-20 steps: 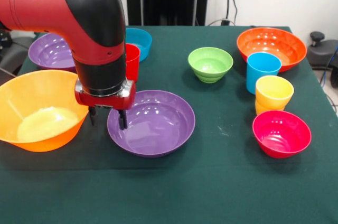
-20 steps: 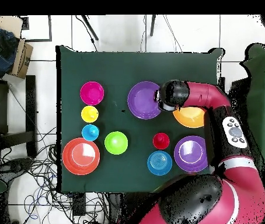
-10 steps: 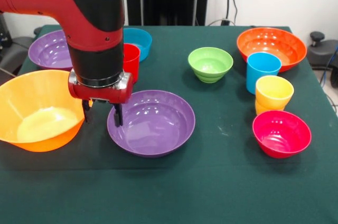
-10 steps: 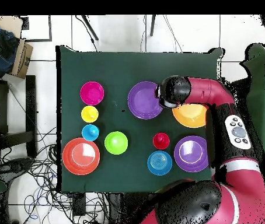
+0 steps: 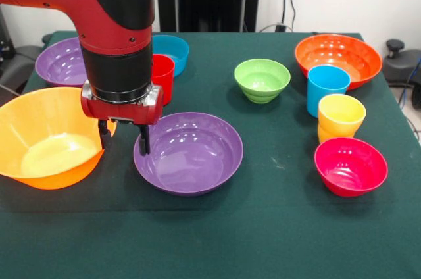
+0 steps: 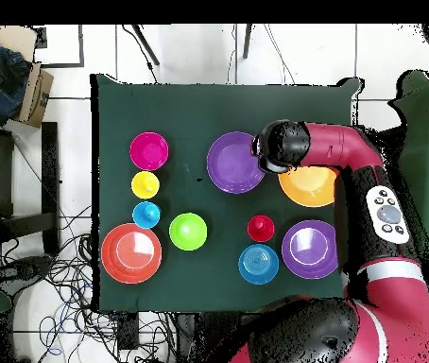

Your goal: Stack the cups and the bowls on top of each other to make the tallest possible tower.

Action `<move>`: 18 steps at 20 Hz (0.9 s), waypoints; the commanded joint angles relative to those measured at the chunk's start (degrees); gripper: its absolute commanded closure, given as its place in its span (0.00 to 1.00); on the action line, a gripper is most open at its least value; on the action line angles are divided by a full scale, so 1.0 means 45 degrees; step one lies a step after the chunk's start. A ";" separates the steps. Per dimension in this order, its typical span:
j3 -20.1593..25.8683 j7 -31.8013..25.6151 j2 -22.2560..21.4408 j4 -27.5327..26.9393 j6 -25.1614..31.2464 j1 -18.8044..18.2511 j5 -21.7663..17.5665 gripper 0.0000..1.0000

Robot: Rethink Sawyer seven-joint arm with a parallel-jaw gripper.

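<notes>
Front view: gripper point(image 5: 123, 139) hanging between yellow-orange bowl point(image 5: 46, 135) and near purple bowl point(image 5: 189, 152), fingers spread apart, nothing held. One finger by the orange bowl's rim, the other just at the purple bowl's left rim; contact not clear. Near purple bowl glossy, wide and shallow, upright on green table point(image 5: 276, 226). Yellow-orange bowl biggest, upright on the table, pale glare inside. Second purple bowl point(image 5: 62, 63) at the back, partly hidden by the arm. Red cup point(image 5: 163, 76) and blue bowl point(image 5: 172, 50) behind the wrist. Green bowl point(image 5: 262, 79) mid-table, ribbed near the base. Orange bowl point(image 5: 338, 59) at the back on the other side, light blue cup point(image 5: 327, 88) just in front of it, then yellow cup point(image 5: 341, 117), then magenta-pink bowl point(image 5: 350, 166). All upright, nothing stacked.

Overhead view: arm end over the gap between near purple bowl point(image 6: 231, 163) and yellow-orange bowl point(image 6: 309, 186), fingers hidden under the wrist. Magenta-pink bowl point(image 6: 148, 150), yellow cup point(image 6: 145, 184), light blue cup point(image 6: 145, 215), orange bowl point(image 6: 130, 252) in one column. Green bowl point(image 6: 188, 232) beside the orange one. Red cup point(image 6: 261, 228), blue bowl point(image 6: 258, 265), second purple bowl point(image 6: 309, 249) near the base.
</notes>
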 commanded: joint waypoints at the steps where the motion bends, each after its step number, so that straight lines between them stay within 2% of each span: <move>1: -0.0117 -0.1005 -0.0250 0.0848 0.0029 0.0738 -0.0701 0.00; 18: -0.0261 -0.0884 -0.0610 0.0825 0.0476 0.1090 -0.0495 0.00</move>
